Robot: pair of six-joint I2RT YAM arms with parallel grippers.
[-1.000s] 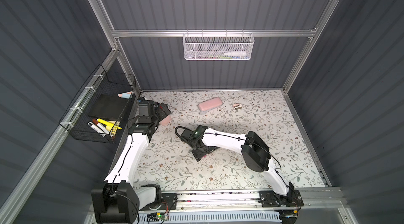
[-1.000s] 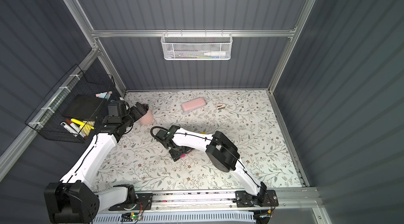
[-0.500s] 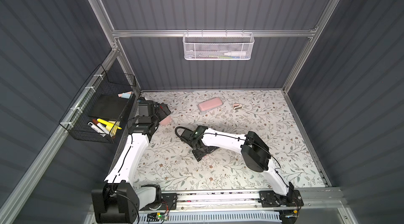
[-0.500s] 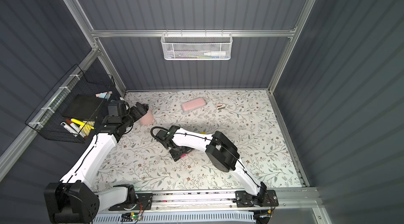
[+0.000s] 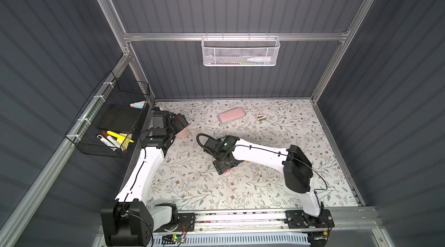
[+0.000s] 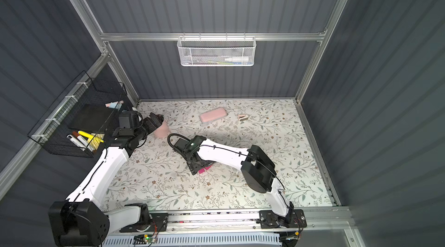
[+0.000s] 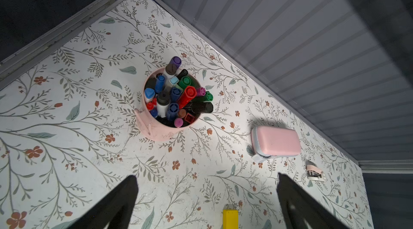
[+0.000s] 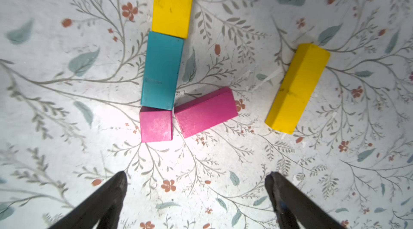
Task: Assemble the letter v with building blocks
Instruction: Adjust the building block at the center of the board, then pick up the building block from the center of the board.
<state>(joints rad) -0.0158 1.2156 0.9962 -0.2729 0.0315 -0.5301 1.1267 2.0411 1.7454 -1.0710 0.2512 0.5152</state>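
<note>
While right end effector [image 8: 196,174] gapes empty, building blocks [image 8: 161,71] lie just ahead.

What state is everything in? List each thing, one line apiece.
left pincer: open, empty.
right pincer: open, empty.
joined yellow block: flat, end against the teal block.
teal block: flat, touching the magenta cube.
magenta cube: flat, at the corner.
long magenta block: flat, slanted, one corner by the cube.
loose yellow block: flat, apart from the others.
pen cup: upright, full of markers.
pink case: closed, lying flat.
</note>
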